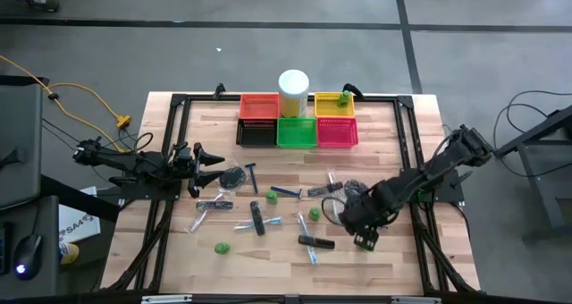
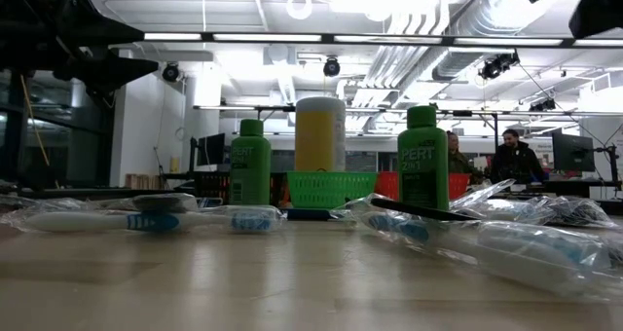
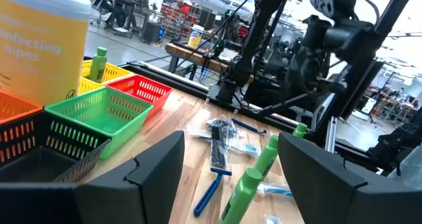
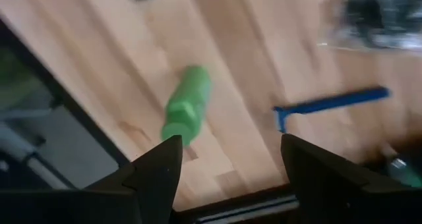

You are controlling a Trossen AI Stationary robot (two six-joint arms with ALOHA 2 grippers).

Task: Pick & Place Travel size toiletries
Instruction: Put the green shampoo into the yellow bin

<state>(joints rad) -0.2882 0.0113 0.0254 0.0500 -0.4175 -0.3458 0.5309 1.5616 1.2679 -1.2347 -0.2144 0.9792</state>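
Toiletries lie scattered mid-table: green bottles [image 1: 222,247], blue razors [image 1: 285,193], wrapped toothbrushes [image 1: 257,223], all in front of the coloured baskets [image 1: 297,133] and white wipes tub [image 1: 293,90]. I see my right gripper [image 1: 365,240] above the front-right wood, fingers wide, empty. Left gripper [image 1: 217,158] hovers at the left edge, fingers wide, empty.

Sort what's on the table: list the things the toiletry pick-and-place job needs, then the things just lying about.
For the job:
- small green plastic bottles
- thin blue razors
- clear-wrapped white-blue toothbrushes
- black sticks
- coloured mesh baskets, one yellow basket already holding a green bottle

Just lying about:
- tall white wipes cylinder
- yellow cable beside the table
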